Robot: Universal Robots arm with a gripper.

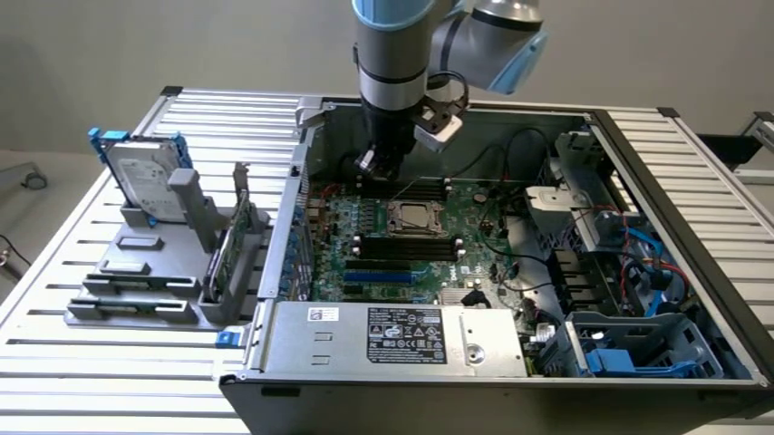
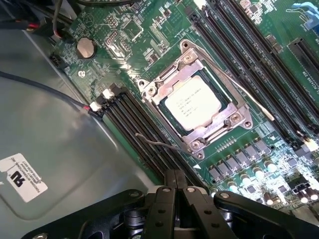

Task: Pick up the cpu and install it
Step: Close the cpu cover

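The cpu [image 2: 192,103] lies flat in its socket [image 2: 197,102] on the motherboard [image 2: 259,164], its pale metal top facing up with faint print across it. A metal frame with screws at its corners surrounds it, and a thin wire lever [image 2: 159,143] runs along one side of that frame. In the exterior view the cpu [image 1: 415,216] sits near the middle of the green board, inside the open computer case [image 1: 677,172].

Long black memory slots [image 2: 137,124] run beside the socket on one flank, and more of them [image 2: 249,55] on the other. A round coin battery [image 2: 85,48] sits on the board past the nearer slots, and rows of small grey components [image 2: 239,162] line the board on the socket's other side.

The jaws [image 2: 175,180] are closed together and hold nothing; their black tips meet above the end of the nearer memory slots, just beside the socket frame and apart from the cpu. In the exterior view the arm [image 1: 390,54] comes straight down into the case, with the jaws [image 1: 377,166] hanging over the far edge of the board, behind the socket.

A grey power supply [image 1: 400,337] with a white and black label fills the near side of the case. Cables and blue plastic parts crowd the case on the exterior view's right. The case stands on a slatted metal tabletop [image 1: 72,372]. On the exterior view's left, a grey rack [image 1: 145,290] on the tabletop holds a hard drive [image 1: 143,177] upright in a blue frame.
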